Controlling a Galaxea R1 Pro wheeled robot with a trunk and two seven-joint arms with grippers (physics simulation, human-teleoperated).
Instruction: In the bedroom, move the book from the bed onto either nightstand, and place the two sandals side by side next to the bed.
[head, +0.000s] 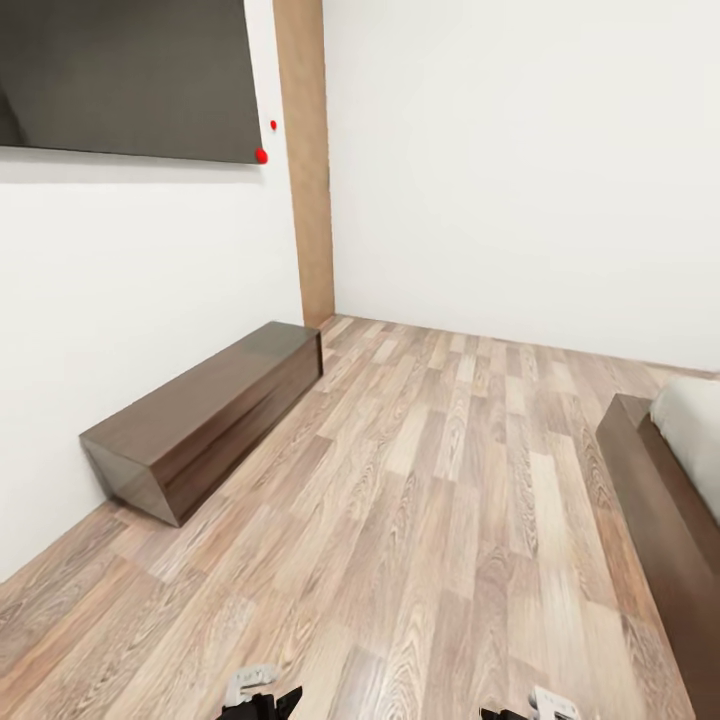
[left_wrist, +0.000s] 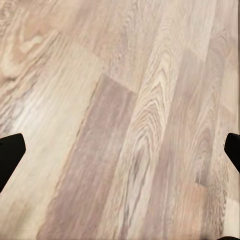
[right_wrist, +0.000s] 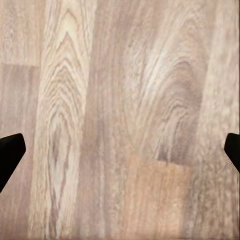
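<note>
I am in the bedroom, facing a corner of white walls over a wood-plank floor (head: 430, 520). A corner of the bed (head: 660, 500) comes in at the right edge, dark brown frame with a patch of light-grey mattress (head: 695, 430) on top. The book, the sandals and the nightstand are out of view. Both grippers point down at bare planks. The left gripper (left_wrist: 120, 150) stands open, black fingertips (left_wrist: 10, 152) far apart with nothing between them. The right gripper (right_wrist: 120, 150) is open too, its fingertips (right_wrist: 10, 152) at the frame's sides. Both wrists peek in at the head view's lower edge.
A long low dark TV bench (head: 205, 415) runs along the left wall under a wall-mounted dark screen (head: 125, 75). A wooden post (head: 305, 160) stands in the room's corner. Open floor stretches between the bench and the bed.
</note>
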